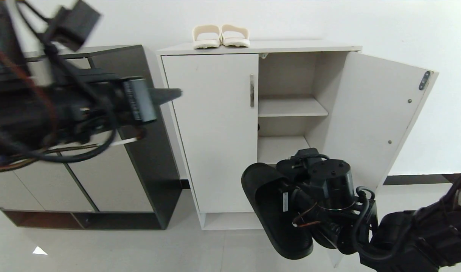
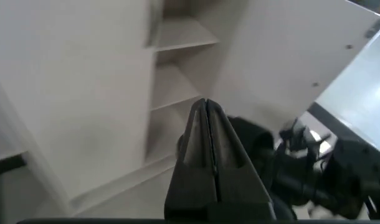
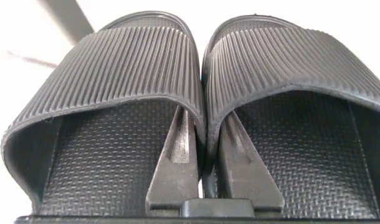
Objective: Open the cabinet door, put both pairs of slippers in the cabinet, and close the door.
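So, right gripper (image 3: 205, 124) pinching 2 black slippers (image 1: 275, 211), left gripper (image 2: 207, 112) closed empty, 2 cream slippers (image 1: 221, 36) atop open cabinet (image 1: 211, 132)

ribbed matt rubbery blk slippers (image 3: 134, 68), smooth matt white laminate cabinet (image 1: 211, 132), metal handle (image 1: 252, 90)

Bright, even light falls on the white cabinet (image 1: 211, 132) and the wall (image 1: 404, 30). The shelves (image 1: 291, 107) in the open right compartment lie in soft shade. The left gripper (image 1: 177, 93) is blurred, and straight edges bow near the head view's borders. The left wrist view is hazy; the black slippers (image 3: 190, 93) stand crisp against blown-out white.
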Robot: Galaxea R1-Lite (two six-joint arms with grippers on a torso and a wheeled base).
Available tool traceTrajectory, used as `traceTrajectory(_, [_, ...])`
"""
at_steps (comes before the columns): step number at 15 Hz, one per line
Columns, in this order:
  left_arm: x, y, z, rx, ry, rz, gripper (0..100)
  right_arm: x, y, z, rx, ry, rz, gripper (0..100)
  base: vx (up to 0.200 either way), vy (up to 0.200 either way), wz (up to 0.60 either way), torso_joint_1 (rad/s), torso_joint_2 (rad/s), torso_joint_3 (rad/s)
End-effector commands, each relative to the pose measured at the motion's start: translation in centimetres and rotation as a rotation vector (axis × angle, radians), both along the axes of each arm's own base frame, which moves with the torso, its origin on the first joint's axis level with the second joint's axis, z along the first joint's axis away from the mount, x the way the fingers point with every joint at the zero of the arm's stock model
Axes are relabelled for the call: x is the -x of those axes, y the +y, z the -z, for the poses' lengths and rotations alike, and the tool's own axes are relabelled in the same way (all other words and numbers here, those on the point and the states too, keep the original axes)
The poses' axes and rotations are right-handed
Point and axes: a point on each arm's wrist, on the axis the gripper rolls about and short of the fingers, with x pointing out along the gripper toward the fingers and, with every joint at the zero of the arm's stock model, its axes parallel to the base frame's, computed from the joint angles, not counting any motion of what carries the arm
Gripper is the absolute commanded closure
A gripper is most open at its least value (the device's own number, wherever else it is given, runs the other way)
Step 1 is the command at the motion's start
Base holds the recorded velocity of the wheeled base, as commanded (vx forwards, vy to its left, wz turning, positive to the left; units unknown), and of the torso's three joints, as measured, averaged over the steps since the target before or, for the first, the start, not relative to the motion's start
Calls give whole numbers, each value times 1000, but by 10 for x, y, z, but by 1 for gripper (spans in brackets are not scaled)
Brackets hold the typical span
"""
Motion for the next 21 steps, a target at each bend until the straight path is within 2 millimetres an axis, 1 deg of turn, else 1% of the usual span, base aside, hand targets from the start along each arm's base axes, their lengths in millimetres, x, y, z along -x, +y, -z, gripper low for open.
traceTrajectory(1, [167,96,67,-29,-4,-417,100,-13,3,14,30,16,39,100,0,0,0,0,0,0])
traceTrajectory(2, [191,106,96,-89,3,-549,100,-13,3,13,28,14,39,100,0,0,0,0,0,0])
traceTrajectory(3, [205,109,122,-117,12,-675,100,-13,3,15,32,19,38,100,0,0,0,0,0,0])
traceTrajectory(4, [210,109,132,-119,10,-725,100,-13,3,15,33,20,38,100,0,0,0,0,0,0])
traceTrajectory(5, [223,107,169,-139,24,-912,100,-14,3,19,40,26,40,100,0,0,0,0,0,0])
traceTrajectory(6, [226,105,200,-153,55,-967,100,-13,2,20,45,30,40,100,0,0,0,0,0,0])
traceTrajectory(7, [218,105,225,-164,123,-968,100,-14,2,20,45,30,41,100,0,0,0,0,0,0])
traceTrajectory(8, [213,105,227,-85,66,-932,100,-13,1,21,44,31,43,100,0,0,0,0,0,0])
traceTrajectory(9, [208,102,232,-55,18,-806,100,-14,0,20,43,30,46,100,0,0,0,0,0,0])
traceTrajectory(10, [207,99,230,-37,-7,-632,100,-15,0,19,40,27,50,100,0,0,0,0,0,0])
traceTrajectory(11, [207,97,232,-31,16,-573,100,-15,-1,19,40,27,51,100,0,0,0,0,0,0])
traceTrajectory(12, [207,98,232,-44,11,-565,100,-16,-2,18,37,27,56,100,0,0,0,0,0,0])
traceTrajectory(13, [214,99,233,-102,-91,-493,100,-17,-2,15,30,13,56,100,0,0,0,0,0,0])
traceTrajectory(14, [215,99,232,-168,-127,-520,100,-16,-2,12,20,2,56,100,0,0,0,0,0,0])
traceTrajectory(15, [215,103,233,-205,-116,-697,100,-16,-2,9,11,-7,54,100,0,0,0,0,0,0])
traceTrajectory(16, [214,103,237,-160,-79,-682,100,-15,-3,8,12,-8,54,100,0,0,0,0,0,0])
traceTrajectory(17, [214,101,238,-138,-74,-574,100,-14,-2,7,10,-8,51,100,0,0,0,0,0,0])
traceTrajectory(18, [214,100,237,-135,-80,-540,100,-14,-2,8,11,-7,51,100,0,0,0,0,0,0])
traceTrajectory(19, [214,100,237,-145,-82,-535,100,-15,-1,8,9,-9,51,100,0,0,0,0,0,0])
traceTrajectory(21, [214,100,237,-149,-85,-532,100,-10,3,6,8,-11,36,100,0,0,0,0,0,0])
